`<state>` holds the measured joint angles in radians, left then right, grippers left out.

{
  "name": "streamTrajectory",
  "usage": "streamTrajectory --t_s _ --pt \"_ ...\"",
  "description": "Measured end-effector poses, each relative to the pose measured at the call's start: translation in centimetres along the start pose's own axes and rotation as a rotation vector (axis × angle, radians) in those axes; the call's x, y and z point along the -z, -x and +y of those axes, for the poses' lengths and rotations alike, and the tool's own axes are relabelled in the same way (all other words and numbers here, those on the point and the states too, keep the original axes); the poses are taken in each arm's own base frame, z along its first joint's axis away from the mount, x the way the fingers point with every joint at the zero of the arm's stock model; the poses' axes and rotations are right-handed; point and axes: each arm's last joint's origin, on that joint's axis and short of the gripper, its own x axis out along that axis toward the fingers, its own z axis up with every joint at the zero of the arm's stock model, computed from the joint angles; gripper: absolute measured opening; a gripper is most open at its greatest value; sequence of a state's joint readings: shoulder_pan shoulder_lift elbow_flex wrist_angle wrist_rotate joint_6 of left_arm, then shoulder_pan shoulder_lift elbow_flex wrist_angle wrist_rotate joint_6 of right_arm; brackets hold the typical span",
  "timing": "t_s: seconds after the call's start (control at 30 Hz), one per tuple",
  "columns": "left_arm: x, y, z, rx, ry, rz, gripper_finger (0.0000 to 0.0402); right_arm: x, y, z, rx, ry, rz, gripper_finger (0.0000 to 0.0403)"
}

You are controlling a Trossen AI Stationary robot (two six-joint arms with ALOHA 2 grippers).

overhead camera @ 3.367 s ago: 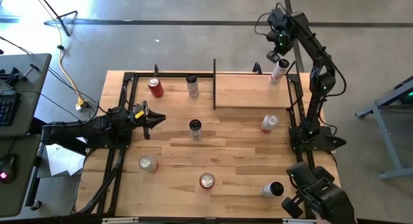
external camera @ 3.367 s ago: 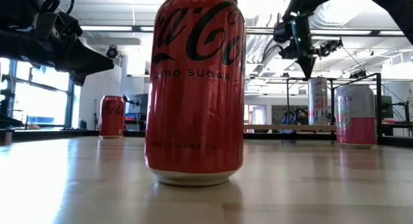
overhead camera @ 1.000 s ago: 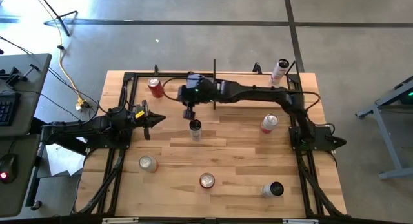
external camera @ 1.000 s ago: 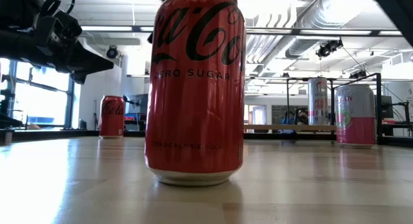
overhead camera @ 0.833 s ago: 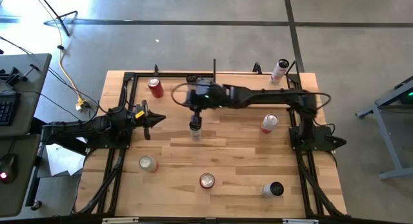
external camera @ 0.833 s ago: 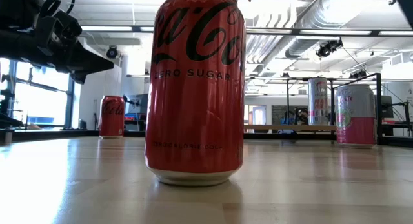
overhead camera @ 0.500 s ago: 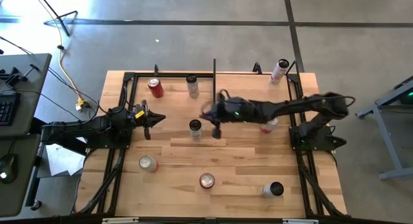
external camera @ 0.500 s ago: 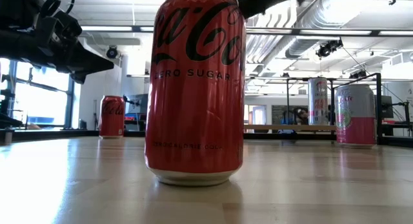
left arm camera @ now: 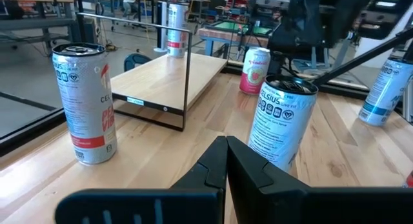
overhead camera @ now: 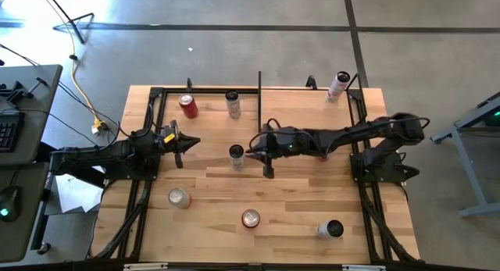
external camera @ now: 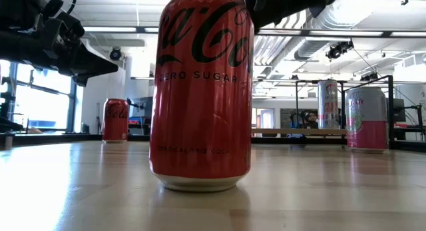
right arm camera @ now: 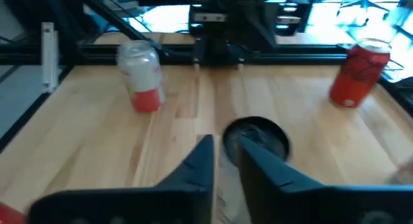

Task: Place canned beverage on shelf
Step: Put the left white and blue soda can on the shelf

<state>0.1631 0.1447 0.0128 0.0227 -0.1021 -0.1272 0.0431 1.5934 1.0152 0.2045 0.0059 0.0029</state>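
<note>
One slim white-and-red can (overhead camera: 337, 86) stands on the shelf (overhead camera: 305, 108), at the far corner away from the thin black upright plate (overhead camera: 259, 99). You can see the plank lying along the back of the table (overhead camera: 297, 193), with its plate end toward the middle.

Your right gripper (overhead camera: 251, 151) is stretched low across the table from the right side, in front of the shelf. It points at the black-topped Celsius can (overhead camera: 237, 155) standing near the table's centre. From the right wrist view, its fingers (right arm camera: 203, 162) are slightly parted and grasp nothing. The can's dark top (right arm camera: 256, 137) sits just ahead of them, a little to one side.

Your left gripper (overhead camera: 190, 143) hovers over the left part of the table with its fingers pressed together and empty, aimed at the same Celsius can (left arm camera: 282, 121).

Other cans stand apart around the table:
- a red one (overhead camera: 187, 105) at the back left
- a white one (overhead camera: 233, 103) just beside the plate, outside the shelf
- a pink one (left arm camera: 256, 70) in front of the shelf
- three more (overhead camera: 179, 197) (overhead camera: 250, 218) (overhead camera: 332, 229) along the front
</note>
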Motion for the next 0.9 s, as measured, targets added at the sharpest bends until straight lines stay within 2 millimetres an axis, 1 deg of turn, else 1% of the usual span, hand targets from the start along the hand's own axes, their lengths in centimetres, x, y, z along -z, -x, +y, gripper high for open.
streamTrajectory --t_s 0.1,0.27,0.33,0.4,0.5,0.67,0.73,0.9 --pt "0.0 0.0 0.0 0.000 0.002 0.001 0.0000 0.0 -0.9 0.4 -0.008 -0.002 0.020 0.0129" --pt "0.1 -0.1 0.0 -0.001 0.001 0.009 0.0000 -0.8 -1.7 0.6 0.021 -0.041 0.021 0.0232" --pt "0.1 -0.1 0.0 -0.001 0.001 0.012 0.0000 -0.9 -1.7 0.7 0.020 -0.022 0.031 0.0263" --pt "0.2 -0.1 0.0 -0.002 0.000 0.019 0.0000 -1.2 -1.8 0.8 0.020 -0.010 0.012 0.0285" --pt "0.2 -0.2 0.0 -0.003 -0.001 0.024 0.0000 -0.9 -2.2 0.7 0.022 -0.010 0.013 0.0301" --pt "0.2 -0.2 0.0 -0.003 -0.001 0.025 0.0000 0.6 -3.9 0.0 0.061 -0.012 0.041 0.0305" --pt "0.2 -0.2 0.0 -0.003 0.000 0.026 0.0000 1.1 -4.3 -0.2 0.090 -0.012 0.054 0.0305" --pt "0.2 -0.2 0.0 -0.002 -0.001 0.026 0.0000 0.9 -4.4 -0.4 0.160 0.029 0.026 0.0305"
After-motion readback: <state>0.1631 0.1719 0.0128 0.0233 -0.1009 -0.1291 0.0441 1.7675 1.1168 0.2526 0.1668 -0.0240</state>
